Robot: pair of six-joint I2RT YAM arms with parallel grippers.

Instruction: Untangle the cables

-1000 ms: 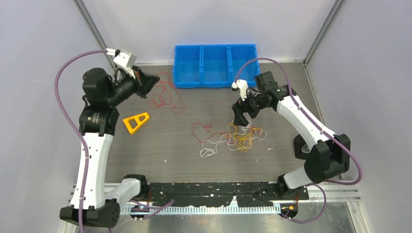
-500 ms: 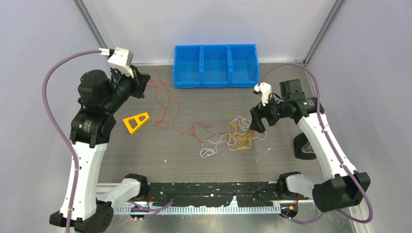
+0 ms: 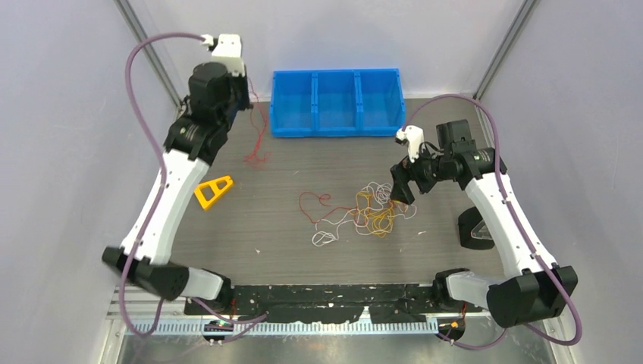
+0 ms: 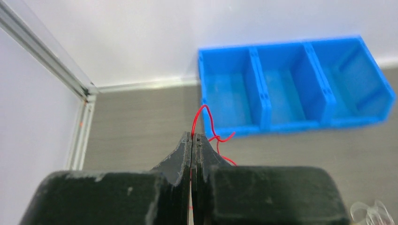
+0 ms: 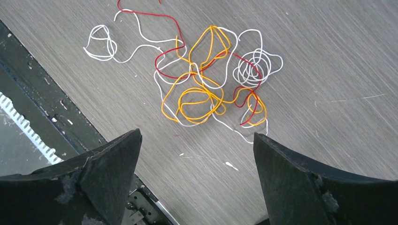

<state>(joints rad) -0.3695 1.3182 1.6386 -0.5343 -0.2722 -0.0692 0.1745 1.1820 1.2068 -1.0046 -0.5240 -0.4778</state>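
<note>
- Tabletop [image 3: 455, 136]: grey wood-grain surface under both pincers, with the work spread between them.
- Blue bin [image 3: 334, 130]: three compartments, just beyond the left pincer [image 4: 193, 137] and to its right; nothing shows inside.
- Cables [image 5: 206, 89]: the main knot of white, yellow-orange and red loops lies flat just below and ahead of the right pincer [image 5: 197, 136], whose jaws stand wide apart with nothing between them. The wires look feather-light, limp and springy, so a tug on one loop would likely drag the whole knot along. An outlying loop, such as the white one at the knot's edge, seems a safer hold than the crossed middle.
- Red strand [image 3: 258, 144]: pinched at the tips of the left pincer, jaws pressed together on it. The wire runs down from them to a small heap on the table, apart from the knot. It looks thin enough to slip from the pads.
- Yellow triangle [image 3: 201, 193]: on the table below the left pincer, well apart from the knot.
</note>
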